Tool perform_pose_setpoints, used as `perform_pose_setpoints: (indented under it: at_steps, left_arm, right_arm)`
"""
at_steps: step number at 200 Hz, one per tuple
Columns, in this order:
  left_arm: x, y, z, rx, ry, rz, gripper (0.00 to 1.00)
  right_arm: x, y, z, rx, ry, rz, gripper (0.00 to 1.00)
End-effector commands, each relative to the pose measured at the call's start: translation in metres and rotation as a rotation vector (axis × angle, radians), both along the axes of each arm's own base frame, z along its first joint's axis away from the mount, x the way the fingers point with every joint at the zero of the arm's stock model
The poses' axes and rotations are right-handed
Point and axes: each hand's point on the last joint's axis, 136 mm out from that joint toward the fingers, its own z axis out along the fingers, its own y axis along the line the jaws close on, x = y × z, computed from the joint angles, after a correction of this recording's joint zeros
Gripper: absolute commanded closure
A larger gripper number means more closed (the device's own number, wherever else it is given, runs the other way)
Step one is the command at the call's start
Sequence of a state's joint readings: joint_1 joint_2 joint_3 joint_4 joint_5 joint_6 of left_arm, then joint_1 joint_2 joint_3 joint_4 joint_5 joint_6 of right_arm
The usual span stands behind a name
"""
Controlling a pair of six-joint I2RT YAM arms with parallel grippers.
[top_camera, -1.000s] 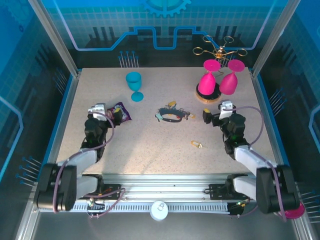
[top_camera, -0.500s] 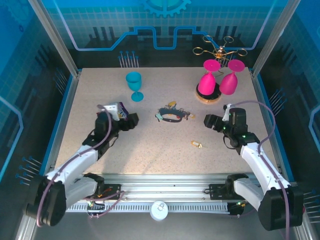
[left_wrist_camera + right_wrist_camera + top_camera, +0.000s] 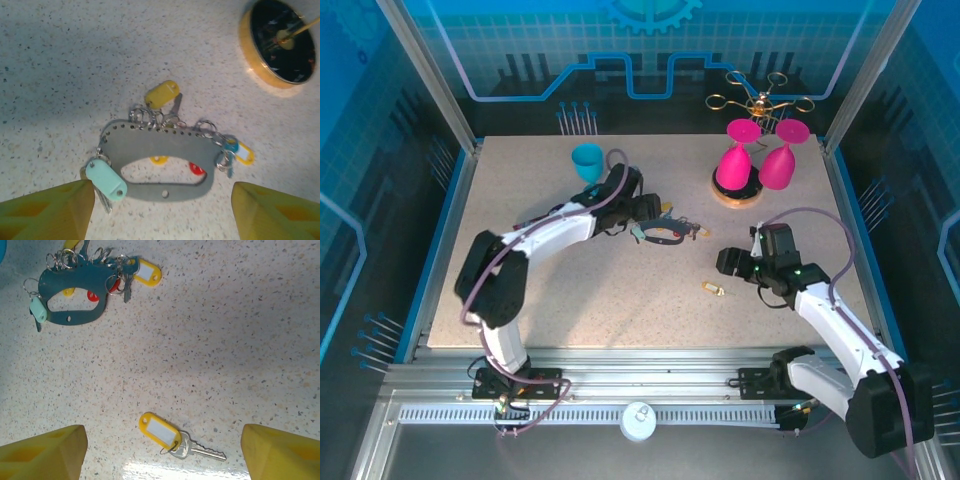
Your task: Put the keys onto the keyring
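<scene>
The keyring point(image 3: 660, 233) lies mid-table: a dark teal strap loop point(image 3: 160, 145) with small silver rings, several keys and mint, yellow and red tags. My left gripper point(image 3: 645, 213) hovers open over its left end, and its yellow fingers point(image 3: 50, 210) stand wide on either side of the strap without touching it. A loose silver key with a yellow tag point(image 3: 713, 289) lies apart, nearer the front. My right gripper point(image 3: 728, 263) is open just above it, and the key point(image 3: 197, 447) sits between the spread fingers point(image 3: 45, 452). The keyring point(image 3: 75, 285) appears at that view's upper left.
A teal goblet point(image 3: 587, 160) stands at the back left, close behind the left arm. Two pink glasses point(image 3: 735, 160) hang upside down on a gold wire rack point(image 3: 760, 100) at the back right. Its round wooden base point(image 3: 277, 45) is near the keyring.
The left arm has swung from the table's left side across to the keyring. The right gripper has moved left and nearer, over the loose key.
</scene>
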State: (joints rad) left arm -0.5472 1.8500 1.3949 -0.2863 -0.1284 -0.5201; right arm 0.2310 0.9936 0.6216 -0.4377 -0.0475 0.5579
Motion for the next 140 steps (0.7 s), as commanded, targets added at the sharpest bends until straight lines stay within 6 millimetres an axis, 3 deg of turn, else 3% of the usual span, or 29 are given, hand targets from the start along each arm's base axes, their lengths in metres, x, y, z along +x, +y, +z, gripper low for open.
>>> perform_pose_setpoints:
  at_steps: [1, 59, 84, 140]
  left_arm:
    - [-0.007, 0.016, -0.035, 0.177, 0.136, 0.002, 0.30]
    - [0.022, 0.015, -0.070, 0.319, 0.161, -0.019, 0.47]
    - [0.034, 0.013, -0.070, 0.344, 0.150, -0.021, 0.56]
    - [0.022, 0.019, -0.070, 0.322, 0.225, 0.026, 0.51]
  right_arm:
    - [0.000, -0.002, 0.016, -0.015, -0.026, -0.019, 0.19]
    - [-0.005, -0.006, 0.019, -0.020, -0.051, -0.030, 0.20]
    - [-0.006, -0.007, 0.017, -0.027, -0.044, -0.034, 0.21]
    - [-0.006, -0.009, 0.020, -0.028, -0.058, -0.046, 0.21]
